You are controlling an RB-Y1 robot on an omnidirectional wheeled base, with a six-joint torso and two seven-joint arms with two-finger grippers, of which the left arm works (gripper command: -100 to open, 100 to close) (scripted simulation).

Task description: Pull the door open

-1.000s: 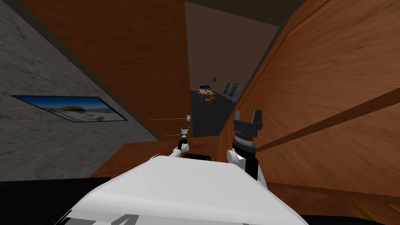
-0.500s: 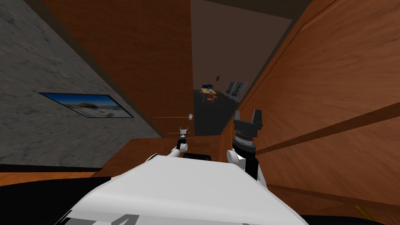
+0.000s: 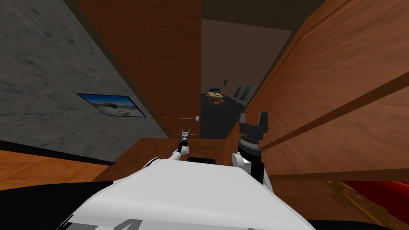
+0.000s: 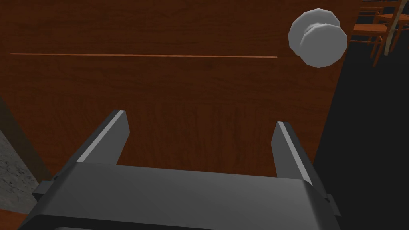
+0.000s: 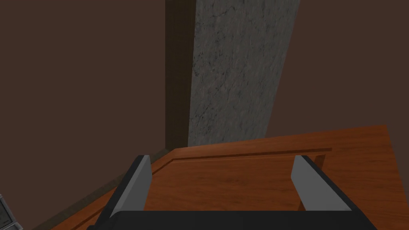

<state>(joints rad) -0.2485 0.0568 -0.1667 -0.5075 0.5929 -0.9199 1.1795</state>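
The brown wooden door (image 3: 159, 60) stands ajar, with a dark gap (image 3: 217, 119) along its free edge. Its round grey knob (image 3: 197, 117) sits near that edge. In the head view my left gripper (image 3: 185, 132) hangs just below the knob and slightly left of it. In the left wrist view the left gripper (image 4: 199, 139) is open and faces the door face (image 4: 159, 92), holding nothing. The knob (image 4: 319, 40) lies beyond one fingertip (image 4: 289, 143), off to the side by the gap. My right gripper (image 3: 253, 119) is raised by the right-hand wood panel, and in the right wrist view the right gripper (image 5: 219, 179) is open and empty.
A tall wood-panelled surface (image 3: 339, 80) runs close along my right. On the grey wall (image 3: 40, 100) at left hangs a framed picture (image 3: 112, 104). Through the gap stand a small table with chairs (image 3: 215, 96) and two wall frames (image 3: 243, 92). Something red (image 3: 379, 191) lies low at right.
The whole head picture has shifted rightward, so I have turned or moved. The wall picture now sits nearer the door and a red thing has come into view. My right gripper keeps its place; the left has moved slightly left.
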